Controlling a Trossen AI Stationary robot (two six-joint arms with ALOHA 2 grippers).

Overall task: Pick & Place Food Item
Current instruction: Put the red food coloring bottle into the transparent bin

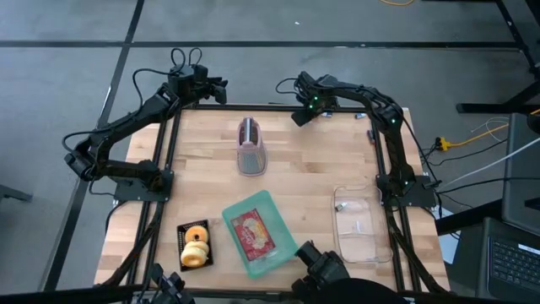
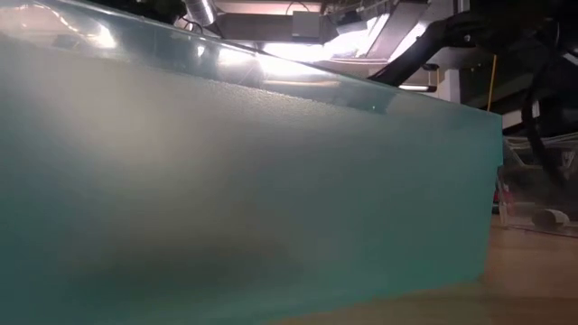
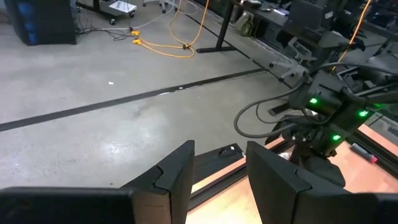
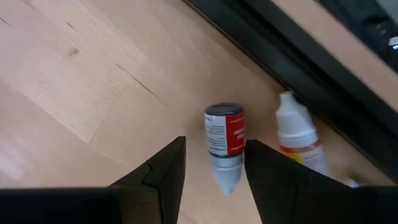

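Note:
A teal tray (image 1: 279, 255) near the table's front holds a red food packet (image 1: 253, 232). Left of it, a small black tray (image 1: 183, 229) holds two doughnuts (image 1: 196, 243). A clear plastic container (image 1: 359, 224) lies at the front right. My left gripper (image 1: 221, 89) is open and empty above the table's far edge, left of centre; its open fingers show in the left wrist view (image 3: 219, 171). My right gripper (image 1: 297, 116) is open and empty at the far edge, right of centre. In the right wrist view (image 4: 214, 165) its fingers hang above a small red-labelled bottle (image 4: 223, 144).
A pinkish toaster-like object (image 1: 251, 145) stands at the table's centre back. A second small white bottle (image 4: 298, 138) lies beside the red-labelled one, near the black frame rail. The teal tray's wall (image 2: 244, 190) fills most of the low view, with the clear container (image 2: 535, 194) to its right.

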